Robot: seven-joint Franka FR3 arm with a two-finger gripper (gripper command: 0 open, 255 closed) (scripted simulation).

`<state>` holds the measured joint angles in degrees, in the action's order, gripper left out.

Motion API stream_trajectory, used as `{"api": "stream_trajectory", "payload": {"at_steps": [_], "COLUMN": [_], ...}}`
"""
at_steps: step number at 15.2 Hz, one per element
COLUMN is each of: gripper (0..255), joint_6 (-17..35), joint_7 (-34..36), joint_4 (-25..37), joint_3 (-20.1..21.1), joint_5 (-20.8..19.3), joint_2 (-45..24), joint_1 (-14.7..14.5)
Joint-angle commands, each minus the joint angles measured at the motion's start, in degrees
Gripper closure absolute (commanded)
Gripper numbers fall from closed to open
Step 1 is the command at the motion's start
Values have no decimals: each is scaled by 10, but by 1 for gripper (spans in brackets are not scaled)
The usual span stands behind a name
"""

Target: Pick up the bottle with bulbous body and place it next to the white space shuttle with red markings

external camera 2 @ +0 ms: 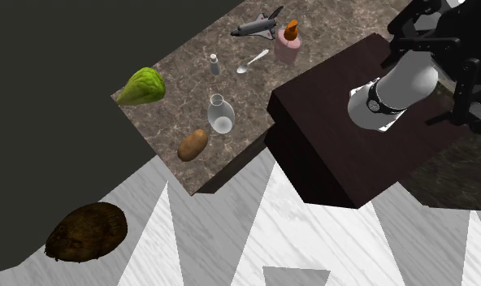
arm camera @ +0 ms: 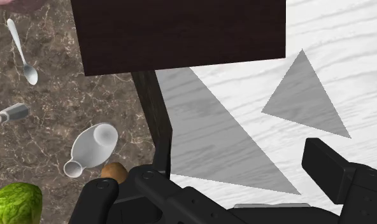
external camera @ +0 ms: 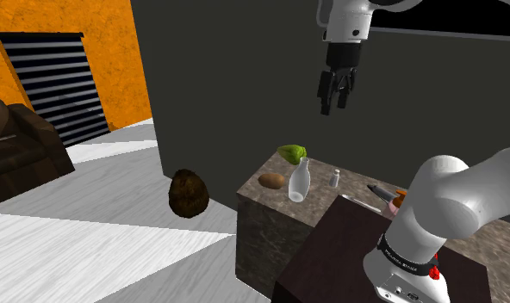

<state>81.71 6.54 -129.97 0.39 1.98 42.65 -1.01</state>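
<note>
In the shoulder view, the gripper [external camera: 336, 96] hangs high in the air. Its two fingers are spread, with nothing between them. The bottle [external camera: 298, 181] with the round belly stands upright on the tabletop [external camera: 320, 205], far below the gripper. A green lettuce [external camera: 292, 153] sits just behind it and a potato [external camera: 271, 180] sits just beside it.

In the second exterior view, the bottle [external camera 2: 220, 114] is near the tabletop's floor-side edge, to the right of the lettuce [external camera 2: 141, 87] and the potato [external camera 2: 192, 145]. The white space shuttle [external camera 2: 259, 26] lies well apart from it, toward the far end. A spoon [external camera 2: 252, 61], a small shaker [external camera 2: 214, 64] and a pink bottle with an orange top [external camera 2: 288, 45] lie near the shuttle.

In the wrist view, the bottle [arm camera: 92, 146] sits off to one side of the fingers, not between them. The potato [arm camera: 114, 170] is close by.

I think the job is at its very first step (nothing has been grabbed). The next move needs the gripper to go over the bottle, come down, and close on its thin neck without bumping the potato.
</note>
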Motion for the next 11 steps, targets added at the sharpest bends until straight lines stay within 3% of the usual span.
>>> {"api": "stream_trajectory", "payload": {"at_steps": [1, 11], "gripper": [0, 0], "joint_6": [0, 169], "joint_7": [0, -84], "joint_4": [0, -99], "joint_3": [0, -75], "joint_5": [0, -56], "joint_2": [0, -63], "joint_1": [0, 30]}}
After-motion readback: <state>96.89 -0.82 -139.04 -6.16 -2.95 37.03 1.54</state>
